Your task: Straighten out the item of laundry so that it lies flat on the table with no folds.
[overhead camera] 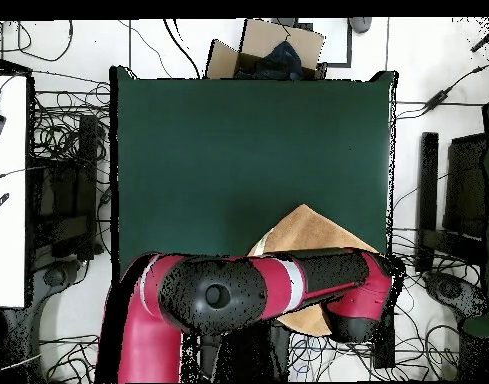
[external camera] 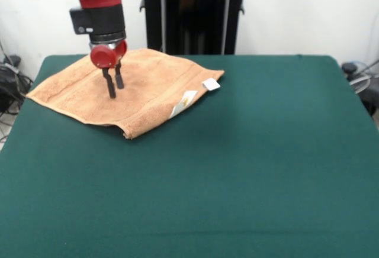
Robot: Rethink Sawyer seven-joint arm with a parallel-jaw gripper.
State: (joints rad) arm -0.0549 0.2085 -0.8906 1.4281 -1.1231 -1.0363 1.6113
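We hold our end effector (external camera: 115, 86), fingers slightly parted and empty, directly over the folded towel (external camera: 142, 95) at the surface's (external camera: 249, 163) far-left corner, its folded edge toward us.

The red and black arm (external camera: 98, 0) reaches down at the left, its claw (external camera: 114, 86) pointing downward with both fingers slightly parted.

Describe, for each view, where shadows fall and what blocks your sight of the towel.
Front view: the towel casts a soft shadow on the table along its near edge; the gripper hangs over it. Overhead view: the arm hides most of the towel.
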